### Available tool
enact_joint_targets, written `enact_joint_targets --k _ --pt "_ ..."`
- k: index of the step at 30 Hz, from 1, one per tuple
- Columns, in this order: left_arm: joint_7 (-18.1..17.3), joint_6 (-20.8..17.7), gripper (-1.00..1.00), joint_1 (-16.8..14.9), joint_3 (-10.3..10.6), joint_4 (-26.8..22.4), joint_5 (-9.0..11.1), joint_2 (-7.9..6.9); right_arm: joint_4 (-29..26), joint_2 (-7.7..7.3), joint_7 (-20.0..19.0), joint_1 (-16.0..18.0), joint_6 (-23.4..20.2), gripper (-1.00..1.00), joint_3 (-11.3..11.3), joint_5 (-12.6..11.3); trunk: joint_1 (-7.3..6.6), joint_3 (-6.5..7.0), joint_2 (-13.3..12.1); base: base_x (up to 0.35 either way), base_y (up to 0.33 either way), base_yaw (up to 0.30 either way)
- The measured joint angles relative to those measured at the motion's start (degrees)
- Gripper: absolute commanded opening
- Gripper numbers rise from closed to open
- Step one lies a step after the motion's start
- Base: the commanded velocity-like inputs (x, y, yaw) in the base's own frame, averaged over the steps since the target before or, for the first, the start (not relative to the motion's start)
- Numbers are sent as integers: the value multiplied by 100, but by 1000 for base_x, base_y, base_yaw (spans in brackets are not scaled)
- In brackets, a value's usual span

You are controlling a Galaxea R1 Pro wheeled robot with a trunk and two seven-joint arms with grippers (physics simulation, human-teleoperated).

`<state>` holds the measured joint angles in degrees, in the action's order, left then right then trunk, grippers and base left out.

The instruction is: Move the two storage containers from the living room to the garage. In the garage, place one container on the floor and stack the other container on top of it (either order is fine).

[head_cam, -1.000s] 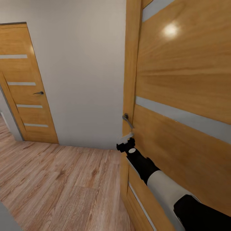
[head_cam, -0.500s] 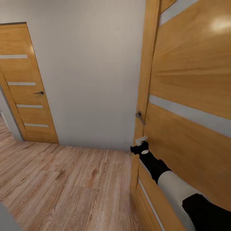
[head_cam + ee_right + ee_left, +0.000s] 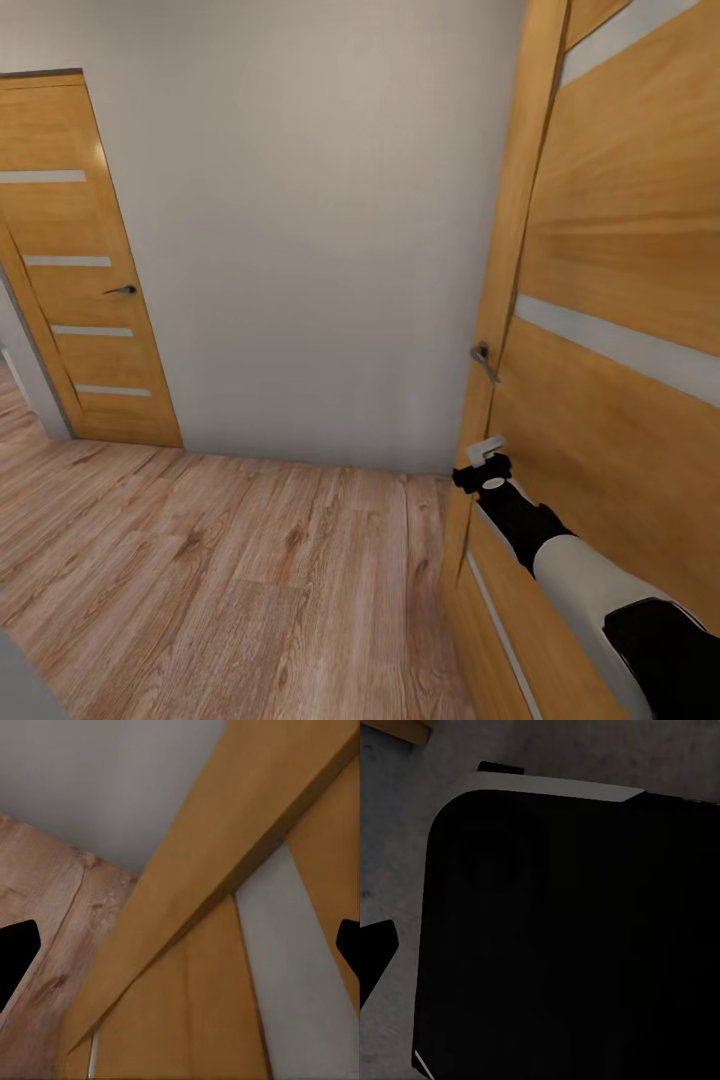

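Note:
The storage containers are out of view. My right gripper is stretched forward against the edge of a wooden door with frosted strips, just below its metal handle. It is open and holds nothing. In the right wrist view, its dark fingertips sit wide apart, with the door's edge and a frosted strip close in front. In the left wrist view, one fingertip of the left gripper shows at the side, hanging empty beside my black base.
A plain grey-white wall stands straight ahead. A second wooden door with a lever handle is shut at the left. Light wood plank floor runs between them. The near door takes up the right side.
The near door has swung to the right, showing more wall. My right gripper has moved right with the door's edge. The far door and the floor have stayed where they were.

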<state>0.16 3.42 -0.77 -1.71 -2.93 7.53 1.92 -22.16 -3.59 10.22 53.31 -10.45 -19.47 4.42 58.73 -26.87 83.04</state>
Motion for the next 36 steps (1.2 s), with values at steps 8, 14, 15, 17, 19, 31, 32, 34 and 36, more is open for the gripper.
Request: enact_joint_targets --k 8,14,15,17,19,31,32,34,36 --pt "0 0 100 0 0 0 0 0 14 -282 71 1 6 100 -5 -29 0 0 0 0 0 0" --pt "0 0 100 -1 1 1 0 0 20 -566 87 1 11 100 43 -32 0 0 0 0 0 0" --pt "0 0 100 0 0 1 0 0 23 -590 89 1 11 100 70 -37 0 0 0 0 0 0" --pt "0 -3 100 0 0 0 0 0 24 -648 86 1 13 100 194 -56 0 0 0 0 0 0" --pt "0 -3 100 0 0 0 0 0 28 -736 99 0 10 100 274 -34 0 0 0 0 0 0" --pt "0 2 100 0 0 0 0 0 31 -812 96 2 10 100 341 -23 0 0 0 0 0 0" --pt "0 2 100 0 0 1 0 0 31 -817 94 2 11 100 339 -25 0 0 0 0 0 0" --pt "0 2 100 0 0 1 0 0 31 -826 93 2 11 100 339 -31 0 0 0 0 0 0" --pt "0 2 100 0 0 1 0 0 32 -839 93 2 13 100 345 -37 0 0 0 0 0 0"
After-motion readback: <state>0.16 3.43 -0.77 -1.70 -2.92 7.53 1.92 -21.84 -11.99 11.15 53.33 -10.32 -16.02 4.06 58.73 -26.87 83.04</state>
